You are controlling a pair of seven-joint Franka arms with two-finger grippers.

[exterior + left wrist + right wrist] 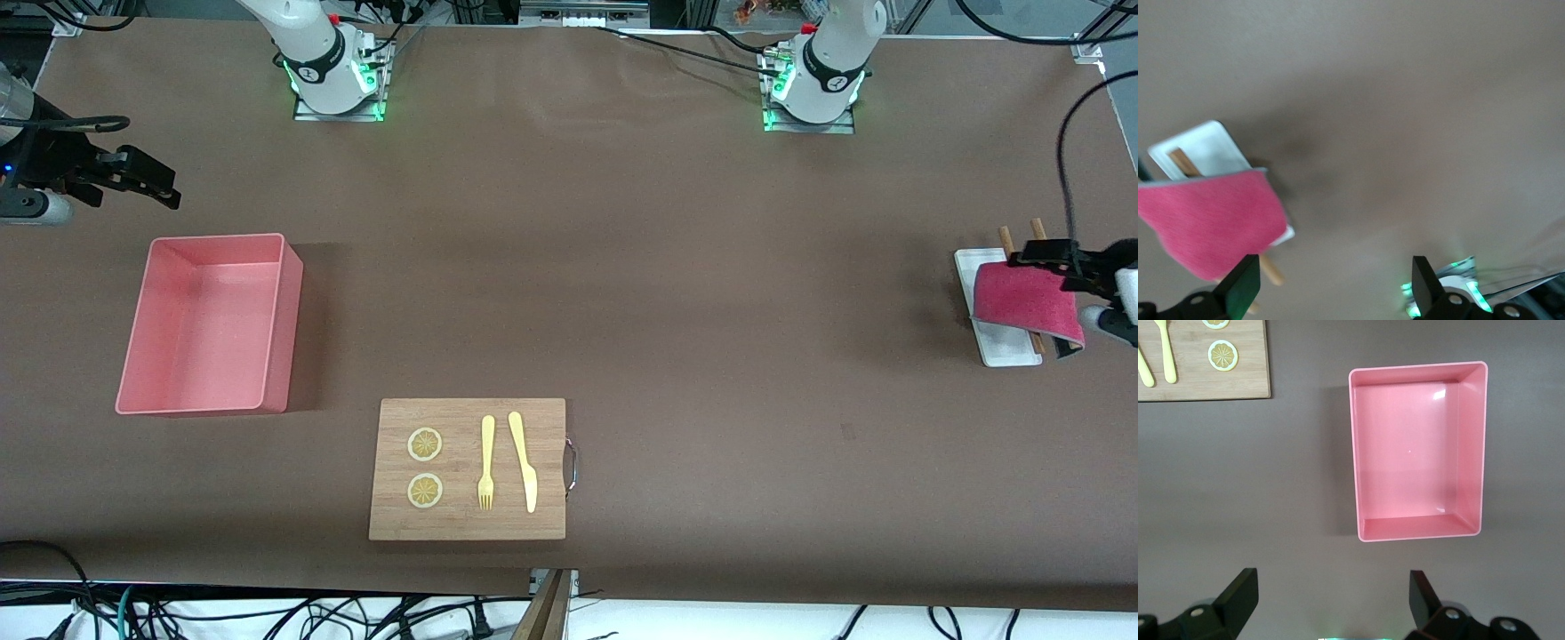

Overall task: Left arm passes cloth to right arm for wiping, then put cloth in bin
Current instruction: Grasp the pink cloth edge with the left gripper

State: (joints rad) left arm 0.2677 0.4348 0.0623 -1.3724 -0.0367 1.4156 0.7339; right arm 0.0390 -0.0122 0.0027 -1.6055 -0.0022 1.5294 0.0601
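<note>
I inspected the table from the front view and placed each item by clock position on that view. The cloth (1022,300) lay at about three o'clock, at the left arm's end of the table, draped over a small white tray (1005,352) and two wooden sticks (1005,236), one corner lifted clear of the tray. The left gripper (1067,267) hung just beside the cloth with its fingers spread wide and nothing between them; the left wrist view showed the cloth off to one side of one finger (1245,285), not inside the gap. The right gripper (151,187) waited at ten o'clock over bare table, fingers likewise released and empty. The bin (277,356) stood at nine o'clock, empty, and the cutting board (467,526), carrying two lemon slices (425,444), a fork (486,462) and a knife (523,460), sat near six to seven o'clock. In my judgement the cloth is light, limp terry that will sag and fold once lifted, and its pile should not slip between the pads. I would pinch the raised corner or the free edge off the tray, leaving enough hanging for the right gripper to take at handover. The sticks underneath may be dragged along if the pinch goes too deep.
</note>
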